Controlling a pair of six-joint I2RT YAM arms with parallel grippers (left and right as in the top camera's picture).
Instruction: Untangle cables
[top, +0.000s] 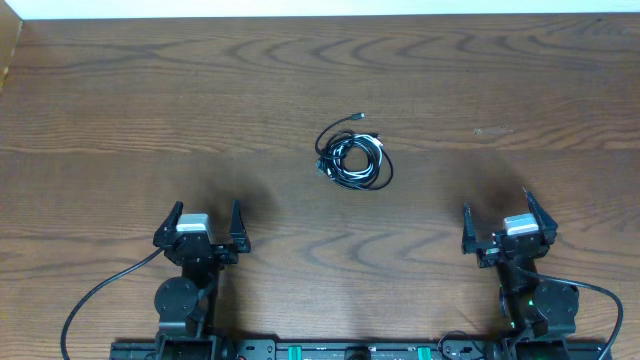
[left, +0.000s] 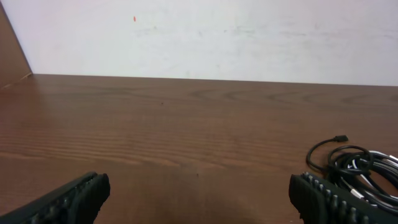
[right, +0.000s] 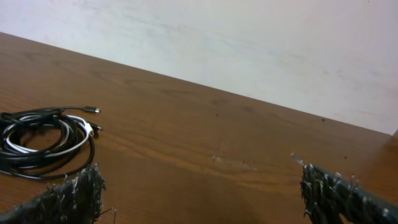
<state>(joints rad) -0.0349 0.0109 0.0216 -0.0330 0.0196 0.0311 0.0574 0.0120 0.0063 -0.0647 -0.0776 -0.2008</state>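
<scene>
The cables lie in one tangled coil near the middle of the brown wooden table: black cords with a white one wound inside, and a black plug end sticking out at the top. The coil also shows at the right edge of the left wrist view and at the left of the right wrist view. My left gripper is open and empty, near the front left, well away from the coil. My right gripper is open and empty, near the front right.
Thicker black cables run from the arm bases at the front left and front right. A white wall stands behind the table's far edge. A brown panel borders the far left corner.
</scene>
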